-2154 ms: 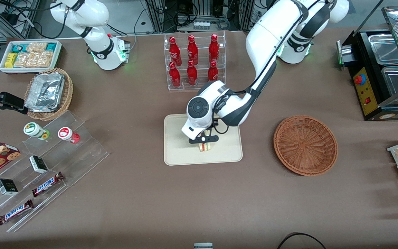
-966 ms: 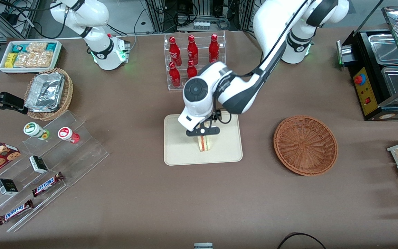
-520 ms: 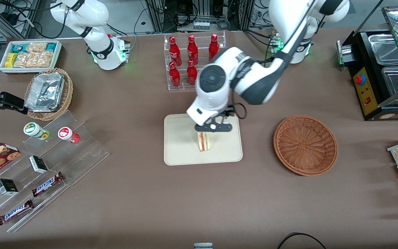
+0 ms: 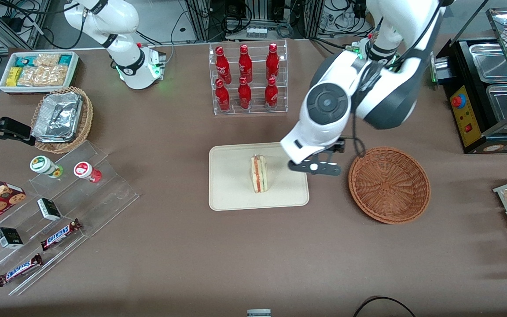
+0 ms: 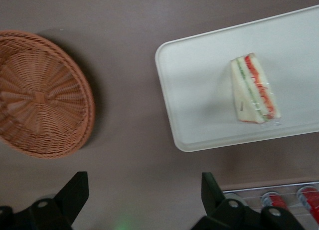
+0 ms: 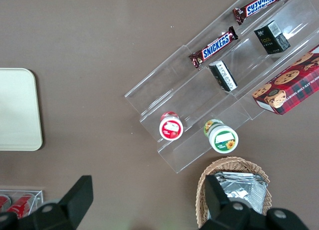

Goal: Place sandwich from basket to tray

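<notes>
Gripper [image 4: 314, 167], fingers spread wide and empty, hangs above table between tray [image 4: 227, 198] and basket [image 4: 389, 185]. Sandwich [image 4: 259, 173] stands on tray, at gripper's nine o'clock. I judge placement done; I would move off to the right, clear of tray's rim.

Count of items on the table:
- sandwich [image 4: 259, 173]: one
- tray [image 4: 231, 193]: one
- baskets [image 4: 389, 185]: two
- red bottles [image 4: 245, 75]: six
- Snickers bars [image 4: 61, 234]: two
- lidded cups [image 4: 45, 165]: two
- grippers [image 4: 314, 167]: two, above the table
</notes>
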Available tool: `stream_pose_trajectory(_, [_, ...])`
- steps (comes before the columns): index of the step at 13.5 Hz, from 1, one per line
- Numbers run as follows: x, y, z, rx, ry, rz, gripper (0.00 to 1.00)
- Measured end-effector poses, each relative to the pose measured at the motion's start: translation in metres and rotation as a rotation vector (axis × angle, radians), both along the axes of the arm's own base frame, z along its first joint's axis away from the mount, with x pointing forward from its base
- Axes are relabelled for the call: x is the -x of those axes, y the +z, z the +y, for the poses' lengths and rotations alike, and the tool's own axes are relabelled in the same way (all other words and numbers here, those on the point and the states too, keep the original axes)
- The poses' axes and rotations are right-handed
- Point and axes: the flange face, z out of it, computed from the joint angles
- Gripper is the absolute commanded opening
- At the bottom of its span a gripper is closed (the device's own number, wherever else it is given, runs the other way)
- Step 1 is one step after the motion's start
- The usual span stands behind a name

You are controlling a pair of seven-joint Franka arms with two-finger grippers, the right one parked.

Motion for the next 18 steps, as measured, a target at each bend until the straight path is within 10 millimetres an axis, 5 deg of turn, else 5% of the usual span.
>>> stream_pose_trajectory(6, [-0.024, 0.019, 0.116, 0.0, 0.049, 0.006, 1.0])
stream_pose_trajectory(12, [-0.033, 0.022, 0.17, -0.003, 0.129, 0.006, 1.0])
stream_pose_trajectory(15, [-0.038, 0.031, 0.221, 0.015, 0.143, 0.004, 1.0])
stream_pose_trajectory(18, [-0.023, 0.047, 0.266, 0.053, 0.185, -0.002, 1.0])
